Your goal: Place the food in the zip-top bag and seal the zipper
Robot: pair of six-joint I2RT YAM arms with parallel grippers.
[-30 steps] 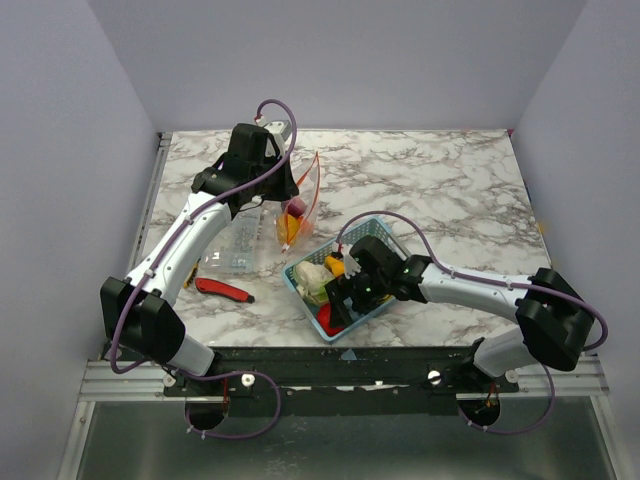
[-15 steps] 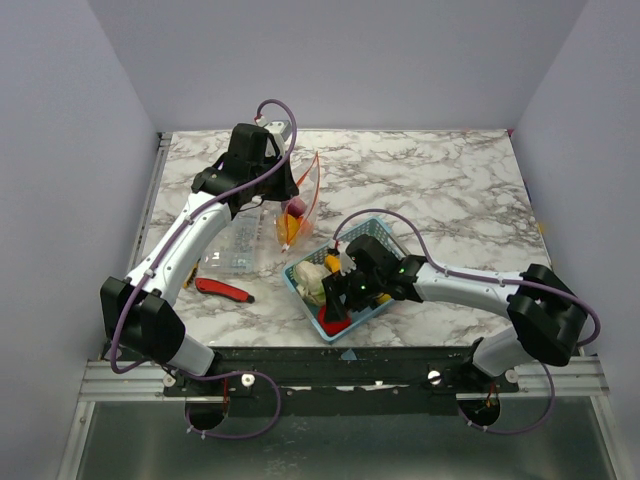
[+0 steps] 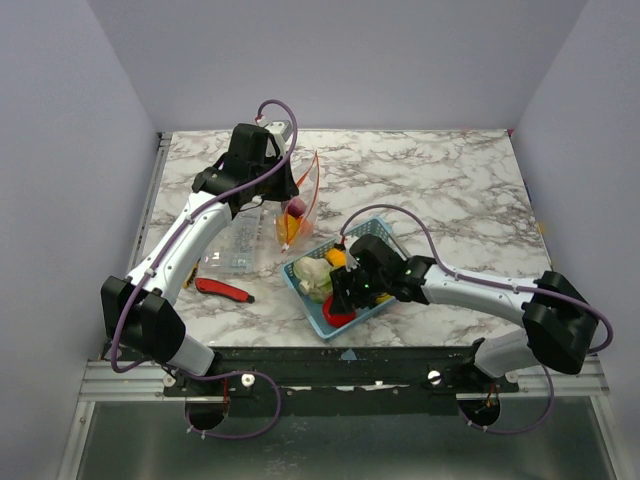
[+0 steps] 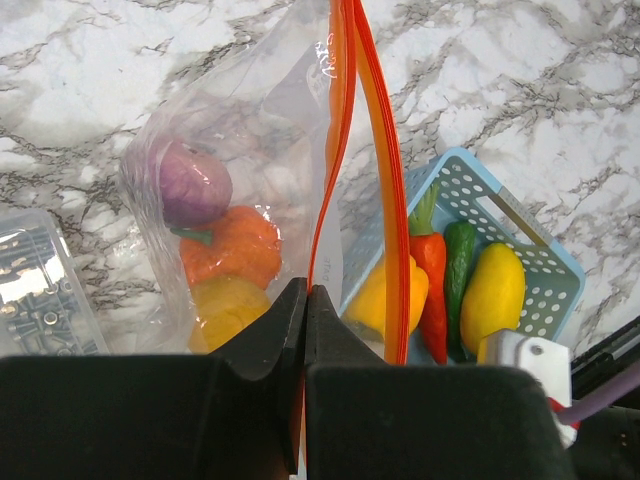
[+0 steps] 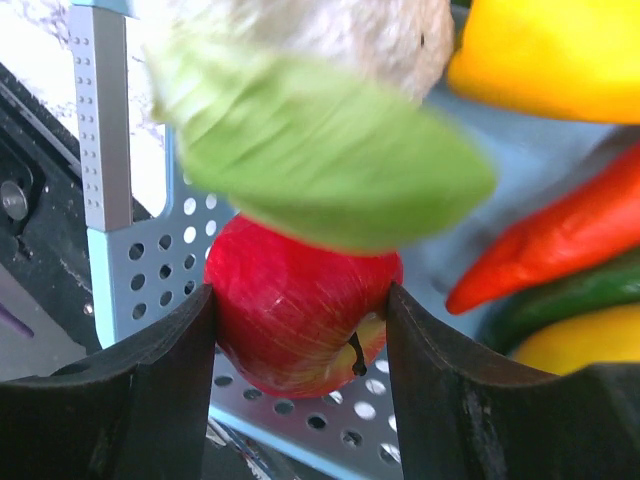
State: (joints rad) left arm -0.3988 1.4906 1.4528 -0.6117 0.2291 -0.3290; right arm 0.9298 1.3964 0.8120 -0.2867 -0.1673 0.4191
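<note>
The left gripper (image 4: 305, 300) pinches 1 lip of the zipper (image 4: 345, 130), propping the zip-top bag (image 4: 250, 160) upright on the table (image 4: 500, 60) with its mouth parted for loading. It already holds 3 glossy pieces: purple, orange, yellow. Just right, in the blue basket (image 5: 110, 130), the right gripper (image 5: 300, 300) clamps a red apple (image 5: 290, 340) — likely next in.

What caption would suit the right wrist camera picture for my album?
Right hand clasping a red apple in the blue basket.

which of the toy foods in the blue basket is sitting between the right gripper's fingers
The red apple, between the fingers of the right gripper, just under a green leaf; the rest lie outside them.
</note>
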